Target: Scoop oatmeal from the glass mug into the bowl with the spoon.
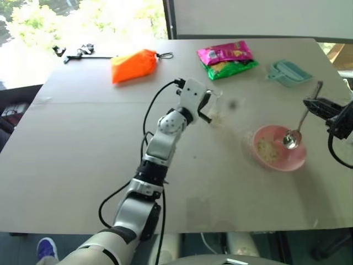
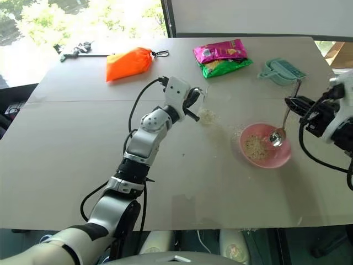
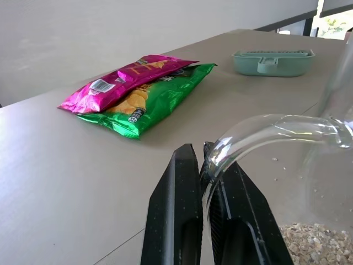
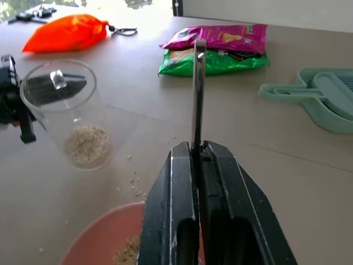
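Observation:
The glass mug [image 2: 207,113] sits left of the bowl, with a little oatmeal [image 4: 87,144] in its bottom. My left gripper [image 3: 201,160] is shut on the mug's thin clear handle [image 3: 265,130]. The pink bowl [image 2: 284,157] stands to the right and holds a small heap of oatmeal [image 2: 255,148]. My right gripper [image 2: 292,102] is shut on the spoon [image 2: 281,124] near the top of its handle. The spoon slants down from there, and its oval end hangs inside the bowl's right half, just over the rim.
A pink and green snack packet [image 2: 222,57] and a teal scoop [image 2: 281,70] lie at the back of the table. An orange pouch [image 2: 128,62] and small black items [image 2: 74,51] lie at the back left. A few flakes are scattered between mug and bowl.

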You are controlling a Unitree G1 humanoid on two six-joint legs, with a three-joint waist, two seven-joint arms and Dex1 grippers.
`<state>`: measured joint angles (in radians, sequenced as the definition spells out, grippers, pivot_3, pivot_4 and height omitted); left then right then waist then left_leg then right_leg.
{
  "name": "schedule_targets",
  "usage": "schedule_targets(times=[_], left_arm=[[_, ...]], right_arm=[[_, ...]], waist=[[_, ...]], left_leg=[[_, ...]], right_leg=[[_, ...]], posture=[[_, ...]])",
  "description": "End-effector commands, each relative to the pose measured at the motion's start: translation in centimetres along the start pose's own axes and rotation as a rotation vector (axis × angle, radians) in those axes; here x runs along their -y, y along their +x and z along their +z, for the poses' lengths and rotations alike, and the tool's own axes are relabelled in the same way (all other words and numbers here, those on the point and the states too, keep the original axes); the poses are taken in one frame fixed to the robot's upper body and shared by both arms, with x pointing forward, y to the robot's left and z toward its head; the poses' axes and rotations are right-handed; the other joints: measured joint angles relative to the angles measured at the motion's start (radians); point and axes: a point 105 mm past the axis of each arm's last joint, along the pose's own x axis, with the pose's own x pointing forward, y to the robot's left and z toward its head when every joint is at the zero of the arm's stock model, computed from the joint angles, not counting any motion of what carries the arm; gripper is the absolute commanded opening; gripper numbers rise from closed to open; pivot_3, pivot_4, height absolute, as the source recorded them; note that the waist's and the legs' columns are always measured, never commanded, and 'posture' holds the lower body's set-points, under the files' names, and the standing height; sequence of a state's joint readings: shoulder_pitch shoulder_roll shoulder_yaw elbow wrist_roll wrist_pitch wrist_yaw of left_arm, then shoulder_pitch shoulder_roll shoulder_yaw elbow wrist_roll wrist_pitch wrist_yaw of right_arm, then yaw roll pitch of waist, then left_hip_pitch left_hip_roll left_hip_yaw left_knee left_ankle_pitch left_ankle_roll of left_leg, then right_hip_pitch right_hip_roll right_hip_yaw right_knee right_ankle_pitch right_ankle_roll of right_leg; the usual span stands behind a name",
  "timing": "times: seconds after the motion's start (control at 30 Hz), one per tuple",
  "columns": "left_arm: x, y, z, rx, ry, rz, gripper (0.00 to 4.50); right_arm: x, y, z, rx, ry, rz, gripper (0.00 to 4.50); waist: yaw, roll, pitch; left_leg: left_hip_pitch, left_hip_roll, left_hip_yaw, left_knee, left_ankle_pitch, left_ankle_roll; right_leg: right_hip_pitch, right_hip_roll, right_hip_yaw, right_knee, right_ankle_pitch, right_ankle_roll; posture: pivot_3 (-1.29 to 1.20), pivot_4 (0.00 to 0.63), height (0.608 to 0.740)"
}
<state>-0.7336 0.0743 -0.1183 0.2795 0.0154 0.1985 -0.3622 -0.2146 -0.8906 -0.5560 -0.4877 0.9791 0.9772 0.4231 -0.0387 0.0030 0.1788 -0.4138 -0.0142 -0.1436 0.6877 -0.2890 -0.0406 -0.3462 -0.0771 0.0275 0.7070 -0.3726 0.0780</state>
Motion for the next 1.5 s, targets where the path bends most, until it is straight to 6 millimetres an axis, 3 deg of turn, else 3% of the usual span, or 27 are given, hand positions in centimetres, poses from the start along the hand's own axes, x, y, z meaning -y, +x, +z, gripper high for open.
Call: schedule_targets(times=[0.03,0.2,0.33,0.47,0.63,0.73,1.17,1.5], left_arm=[[0.0,0.0,2.7,0.100,0.017,0.004,0.03],[0.1,-0.2,2.8,0.108,0.002,0.001,0.03],[0.4,-0.4,2.9,0.117,-0.022,-0.011,0.03],[0.4,-0.8,2.9,0.114,-0.055,0.000,0.03],[0.2,-1.3,2.5,0.100,-0.053,0.012,0.03],[0.1,-1.7,2.3,0.094,-0.053,0.027,0.03],[-0.5,-3.6,2.5,0.114,-0.066,0.082,0.03],[-1.4,-4.0,1.9,0.090,-0.091,0.150,0.03]], right_arm=[[0.0,-0.3,1.7,0.098,0.021,0.007,0.00],[0.8,-0.4,2.3,0.182,0.175,-0.007,0.00],[0.8,-0.2,4.4,0.325,0.337,0.032,0.00],[-1.3,1.4,7.4,0.456,0.458,0.153,0.00],[-3.9,3.9,8.8,0.477,0.513,0.230,0.00],[-5.8,5.7,9.1,0.467,0.508,0.278,0.00],[-5.2,8.5,9.5,0.460,0.505,0.280,0.00],[-7.9,10.5,8.0,0.389,0.432,0.341,0.00]], waist=[[-0.002,0.000,0.000],[-0.001,0.000,0.000],[-0.003,0.000,0.000],[-0.007,0.000,0.000],[-0.006,0.000,0.000],[-0.006,0.000,0.000],[-0.009,0.001,0.000],[-0.006,0.001,0.000]], left_leg=[[0.000,0.000,0.000,0.000,0.000,0.000],[0.000,0.000,0.000,0.000,0.000,0.000],[0.000,0.000,0.000,0.000,0.000,0.000],[0.000,0.000,0.000,0.000,0.000,0.000],[0.001,0.000,-0.001,0.001,0.000,0.000],[0.000,0.000,-0.001,0.001,0.000,0.000],[0.000,0.000,-0.002,0.000,0.000,0.000],[0.000,0.000,-0.002,0.000,0.000,0.000]], right_leg=[[0.000,0.000,0.000,0.000,0.000,0.000],[0.001,0.000,0.000,0.000,0.000,0.000],[0.001,-0.001,0.000,0.002,0.000,0.000],[0.000,0.000,0.000,0.003,0.000,0.000],[0.001,0.000,0.000,0.003,0.000,0.000],[0.001,0.000,-0.001,0.004,0.000,0.000],[0.000,0.000,-0.002,0.004,0.000,0.000],[0.000,-0.001,-0.002,0.004,0.000,0.000]], posture=[[0.00,0.150,0.740],[0.00,0.150,0.740],[0.00,0.150,0.740],[0.00,0.150,0.740],[0.00,0.150,0.740],[0.00,0.150,0.740],[0.00,0.150,0.740],[0.00,0.150,0.740]])
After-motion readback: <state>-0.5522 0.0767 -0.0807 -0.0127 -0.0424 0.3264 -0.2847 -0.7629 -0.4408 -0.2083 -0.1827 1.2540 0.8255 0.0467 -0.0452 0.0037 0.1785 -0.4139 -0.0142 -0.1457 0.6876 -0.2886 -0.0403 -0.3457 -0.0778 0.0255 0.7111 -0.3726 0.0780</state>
